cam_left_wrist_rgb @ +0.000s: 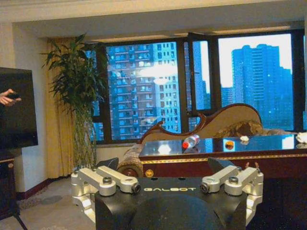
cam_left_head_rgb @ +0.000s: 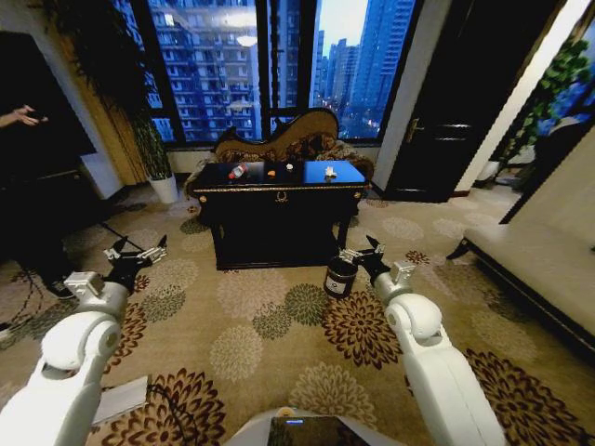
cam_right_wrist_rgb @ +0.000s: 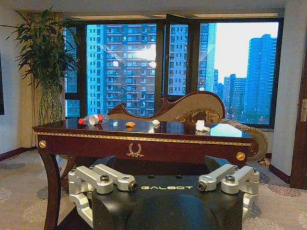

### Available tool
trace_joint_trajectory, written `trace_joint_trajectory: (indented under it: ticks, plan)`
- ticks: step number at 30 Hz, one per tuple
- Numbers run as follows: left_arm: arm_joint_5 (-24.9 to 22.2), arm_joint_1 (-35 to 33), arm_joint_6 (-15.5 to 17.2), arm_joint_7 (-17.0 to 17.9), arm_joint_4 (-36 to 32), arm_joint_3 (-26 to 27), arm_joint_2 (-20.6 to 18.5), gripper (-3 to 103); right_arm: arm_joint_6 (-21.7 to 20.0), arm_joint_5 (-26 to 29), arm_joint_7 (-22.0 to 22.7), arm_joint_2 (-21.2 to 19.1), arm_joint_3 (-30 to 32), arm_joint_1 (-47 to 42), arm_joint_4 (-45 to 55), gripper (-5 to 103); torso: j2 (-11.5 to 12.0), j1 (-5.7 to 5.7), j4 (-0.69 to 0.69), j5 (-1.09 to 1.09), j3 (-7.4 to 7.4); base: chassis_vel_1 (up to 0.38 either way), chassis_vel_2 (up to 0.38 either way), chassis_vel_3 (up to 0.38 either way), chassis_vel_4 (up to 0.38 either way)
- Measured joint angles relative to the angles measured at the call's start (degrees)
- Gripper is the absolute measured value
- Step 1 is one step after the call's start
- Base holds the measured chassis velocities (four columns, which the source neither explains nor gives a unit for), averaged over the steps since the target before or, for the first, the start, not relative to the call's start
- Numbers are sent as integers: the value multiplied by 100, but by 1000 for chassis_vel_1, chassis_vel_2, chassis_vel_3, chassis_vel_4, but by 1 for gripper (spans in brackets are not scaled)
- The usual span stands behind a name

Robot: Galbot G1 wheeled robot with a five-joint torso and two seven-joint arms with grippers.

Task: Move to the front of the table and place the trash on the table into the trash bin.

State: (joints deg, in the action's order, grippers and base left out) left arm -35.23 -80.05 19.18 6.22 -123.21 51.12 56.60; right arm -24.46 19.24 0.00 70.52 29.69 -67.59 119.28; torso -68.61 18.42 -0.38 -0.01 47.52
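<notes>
On the glossy black top of the table, the trash lies strung out along its length: a clear plastic bottle with a red cap on its side toward the left end, an orange scrap near the middle, a small pale bit just beside that, and a crumpled white wad toward the right end. All of it rests loose and well apart, nothing yet handled. Gold trim edges the tabletop, a gold emblem marks the front panel, and the mirror-smooth surface reflects the blue window light. Down on the patterned carpet by the table's front right corner stands the trash bin, a small dark cylinder with a pale rim, close enough, I judge, for short drops. Both arms are held forward and raised, apparently in a carrying posture for the approach: the left gripper with jaws spread and empty, the right gripper likewise released, pointing level ahead.
</notes>
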Motion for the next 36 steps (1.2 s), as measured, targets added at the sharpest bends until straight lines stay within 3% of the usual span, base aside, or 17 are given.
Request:
trace_joint_trajectory:
  ticks: [15,16,17,19,21,22,23,25,26,36]
  plan:
    - [37,-16,16,-5,-1,16,32,100,-3,-1,0,24,14,-30,10,100,0,0,-1,2,0,0,0,0,0]
    - [93,-48,56,-10,0,45,87,100,-21,-8,0,88,72,-106,51,100,0,0,4,-2,0,0,0,0,0]
    - [234,-120,145,-67,4,124,187,100,-67,-19,-1,206,178,-256,142,100,0,1,-2,1,0,0,0,0,0]
    - [565,-318,411,-155,52,307,525,100,-208,-61,0,522,473,-662,366,100,1,1,7,-5,1,0,0,0,0]
    - [573,-334,418,-155,62,310,647,100,-272,-81,1,708,645,-898,504,100,0,0,3,-4,-1,0,0,0,0]
    - [567,-338,417,-156,73,302,708,100,-278,-82,1,774,673,-996,522,100,-1,0,-6,-1,-1,0,0,0,0]
    - [555,-348,407,-169,79,289,760,100,-318,-83,0,892,763,-1135,596,100,-1,-2,1,1,-1,0,0,0,0]
    - [548,-354,391,-178,81,287,784,100,-379,-79,-1,1079,944,-1341,779,100,0,-1,3,-1,-1,0,0,0,0]
    - [543,-359,384,-200,89,296,796,100,-457,-58,1,1257,1143,-1551,971,100,0,-1,-4,1,-1,0,0,0,0]
    - [545,-393,262,-337,76,306,816,100,-298,-111,0,1400,1210,-1581,1036,100,0,-1,1,0,0,0,0,0,0]
